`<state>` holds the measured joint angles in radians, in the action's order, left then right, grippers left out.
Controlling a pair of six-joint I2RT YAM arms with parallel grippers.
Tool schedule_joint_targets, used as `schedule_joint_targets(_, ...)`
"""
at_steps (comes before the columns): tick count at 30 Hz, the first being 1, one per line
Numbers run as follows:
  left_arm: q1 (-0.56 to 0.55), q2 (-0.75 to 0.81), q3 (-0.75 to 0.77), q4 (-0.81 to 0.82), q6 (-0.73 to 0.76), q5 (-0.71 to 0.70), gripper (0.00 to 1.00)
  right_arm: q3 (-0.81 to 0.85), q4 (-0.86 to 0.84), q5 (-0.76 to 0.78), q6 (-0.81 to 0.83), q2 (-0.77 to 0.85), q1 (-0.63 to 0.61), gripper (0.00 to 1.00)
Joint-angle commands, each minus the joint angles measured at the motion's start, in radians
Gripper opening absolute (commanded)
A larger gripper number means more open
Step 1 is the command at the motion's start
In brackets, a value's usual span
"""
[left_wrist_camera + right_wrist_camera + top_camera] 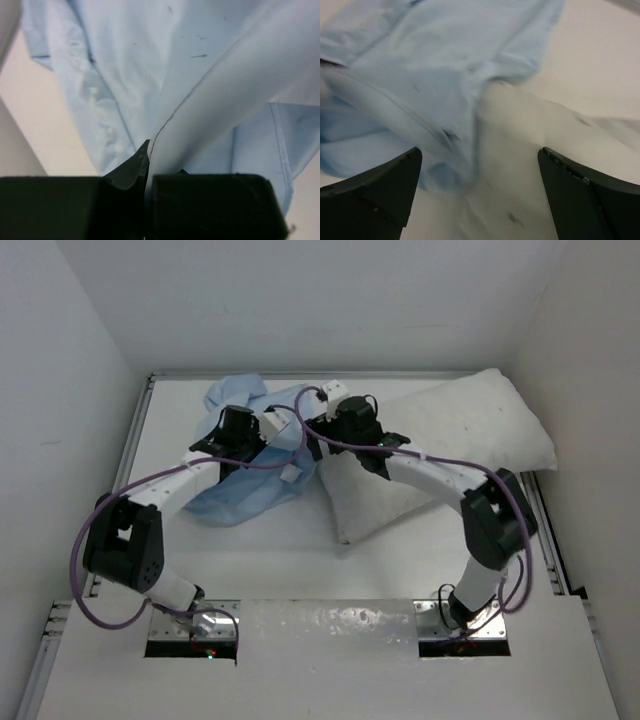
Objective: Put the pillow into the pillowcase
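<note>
My left tool (148, 150) is pressed together on a fold of the pillowcase (245, 485), which lies crumpled on the tabletop (280, 560) toward 11 o'clock in the top view. My right tool (479, 152) stands spread and holds nothing, over the spot where the pillow (470, 430) meets the blue cloth. The pillow lies toward 2 o'clock, none of it visibly inside. I judge the job barely begun: opening the mouth and feeding the pillow in remain. No label or writing is readable.

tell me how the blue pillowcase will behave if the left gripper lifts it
Probably floppy: the pillowcase lies crumpled, so it should sag from the left gripper pinching one fold. Likely light: thin fabric. Might slip, since only a narrow fold is held.
</note>
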<state>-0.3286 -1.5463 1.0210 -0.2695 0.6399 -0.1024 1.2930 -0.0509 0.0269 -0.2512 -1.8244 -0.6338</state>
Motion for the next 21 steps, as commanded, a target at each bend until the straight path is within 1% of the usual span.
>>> schedule_joint_targets(1,0.005,0.118,0.025,0.072,-0.046,-0.074,0.00,-0.125,-0.029,0.220,0.261,0.236,0.011,0.99)
schedule_joint_targets(2,0.003,0.121,0.034,0.063,-0.054,-0.103,0.00,-0.179,-0.044,0.225,0.320,0.270,0.013,0.99)
schedule_joint_targets(3,0.003,0.115,0.060,0.058,-0.078,-0.117,0.00,-0.184,-0.023,0.219,0.408,0.299,0.013,0.99)
schedule_joint_targets(4,0.003,0.108,0.074,0.053,-0.088,-0.137,0.00,-0.176,0.011,0.203,0.447,0.294,0.011,0.99)
schedule_joint_targets(5,0.003,0.083,0.105,0.047,-0.098,-0.176,0.00,-0.135,0.113,0.200,0.478,0.280,0.013,0.99)
schedule_joint_targets(6,0.005,0.068,0.117,0.049,-0.117,-0.200,0.00,-0.112,0.162,0.200,0.531,0.257,0.013,0.99)
schedule_joint_targets(7,0.005,0.030,0.148,0.046,-0.132,-0.250,0.00,-0.068,0.236,0.208,0.576,0.199,0.014,0.99)
schedule_joint_targets(8,0.005,0.008,0.168,0.038,-0.132,-0.276,0.00,-0.046,0.264,0.214,0.576,0.167,0.014,0.99)
schedule_joint_targets(9,0.005,-0.014,0.185,0.026,-0.147,-0.298,0.00,-0.029,0.291,0.215,0.611,0.133,0.014,0.99)
schedule_joint_targets(10,0.005,-0.033,0.204,0.013,-0.154,-0.325,0.00,-0.009,0.312,0.219,0.624,0.063,0.014,0.99)
schedule_joint_targets(13,0.005,-0.061,0.209,0.039,-0.152,-0.341,0.00,0.067,0.382,0.287,0.607,-0.065,0.019,0.98)
schedule_joint_targets(14,0.003,-0.060,0.199,0.064,-0.148,-0.344,0.00,0.080,0.399,0.321,0.598,-0.079,0.019,0.82)
schedule_joint_targets(16,0.003,-0.063,0.205,0.064,-0.141,-0.336,0.00,0.066,0.395,0.329,0.563,-0.081,0.029,0.52)
schedule_joint_targets(17,0.003,-0.066,0.212,0.055,-0.141,-0.333,0.00,0.043,0.392,0.312,0.557,-0.053,0.032,0.08)
schedule_joint_targets(18,0.003,-0.064,0.214,0.055,-0.141,-0.327,0.00,0.026,0.385,0.315,0.540,-0.032,0.033,0.00)
schedule_joint_targets(21,0.003,-0.066,0.221,0.059,-0.141,-0.326,0.00,-0.059,0.365,0.286,0.504,0.109,0.033,0.00)
